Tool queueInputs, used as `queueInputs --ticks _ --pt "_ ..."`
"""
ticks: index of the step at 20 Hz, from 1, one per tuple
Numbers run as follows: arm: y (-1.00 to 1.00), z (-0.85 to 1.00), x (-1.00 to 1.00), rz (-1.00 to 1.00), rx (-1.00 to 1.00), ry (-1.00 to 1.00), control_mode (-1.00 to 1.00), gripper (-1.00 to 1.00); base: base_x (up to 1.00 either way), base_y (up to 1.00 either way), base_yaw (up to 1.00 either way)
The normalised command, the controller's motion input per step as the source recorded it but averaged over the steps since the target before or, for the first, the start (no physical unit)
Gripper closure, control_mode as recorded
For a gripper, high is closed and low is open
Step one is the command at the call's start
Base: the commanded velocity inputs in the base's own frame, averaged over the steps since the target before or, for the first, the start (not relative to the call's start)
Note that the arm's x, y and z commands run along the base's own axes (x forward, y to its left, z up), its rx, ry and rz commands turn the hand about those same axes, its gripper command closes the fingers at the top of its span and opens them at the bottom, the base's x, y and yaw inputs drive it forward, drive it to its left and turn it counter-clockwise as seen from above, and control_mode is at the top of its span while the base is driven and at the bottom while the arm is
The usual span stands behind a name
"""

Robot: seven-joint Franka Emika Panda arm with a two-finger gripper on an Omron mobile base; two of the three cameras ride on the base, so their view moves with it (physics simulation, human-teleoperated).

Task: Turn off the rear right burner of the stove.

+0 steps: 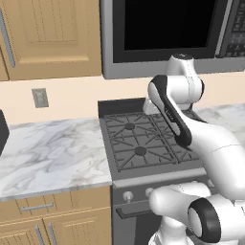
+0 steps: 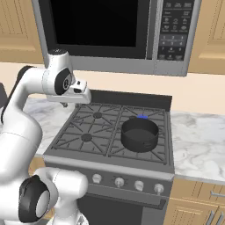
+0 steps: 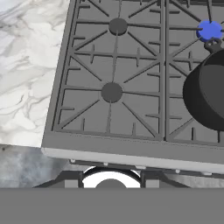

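The stove [image 2: 70, 151] is a dark grey gas range with cast-iron grates [image 1: 125, 141] and a grey front strip carrying round silver knobs [image 2: 118, 182]. At the rear right burner [image 2: 142, 116] a small blue flame [image 3: 209, 30] burns just behind a dark pot [image 2: 139, 134]. That pot [image 3: 210, 94] stands on the right-hand grates. My gripper [image 2: 65, 104] hangs high in front of the stove's left half, far from the knobs, with nothing seen in it. Its fingers are too small to judge the gap. The two left burner heads [image 3: 111, 92] are flameless.
A steel microwave [image 2: 114, 30] hangs low over the stove. Marble counter lies to the left [image 1: 48, 148] and to the right [image 2: 197, 145]. Wooden cabinets sit above and below, and a wall outlet [image 1: 40, 97] is on the left.
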Motion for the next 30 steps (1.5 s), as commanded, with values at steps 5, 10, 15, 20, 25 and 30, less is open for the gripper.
queueInputs --ticks 5,10,15,20,25,30 --pt "0.0 -0.03 -0.23 0.0 0.0 0.0 -1.0 -1.0 0.0 0.0 0.0" --pt "-0.28 -0.16 -0.76 0.0 0.0 -0.04 -1.0 -1.0 0.0 0.0 0.0" --pt "-0.7 -0.13 -0.88 0.0 0.0 -0.06 -1.0 -1.0 0.0 0.0 0.0" --pt "-0.66 -0.12 -0.69 0.02 0.0 -0.03 -1.0 -1.0 0.0 0.0 0.0" --pt "-0.61 -0.15 -0.66 0.02 0.0 -0.03 -1.0 -1.0 0.0 0.0 0.0" --pt "-0.62 -0.21 -0.53 0.03 0.0 0.0 -1.0 -1.0 0.0 0.0 0.0"
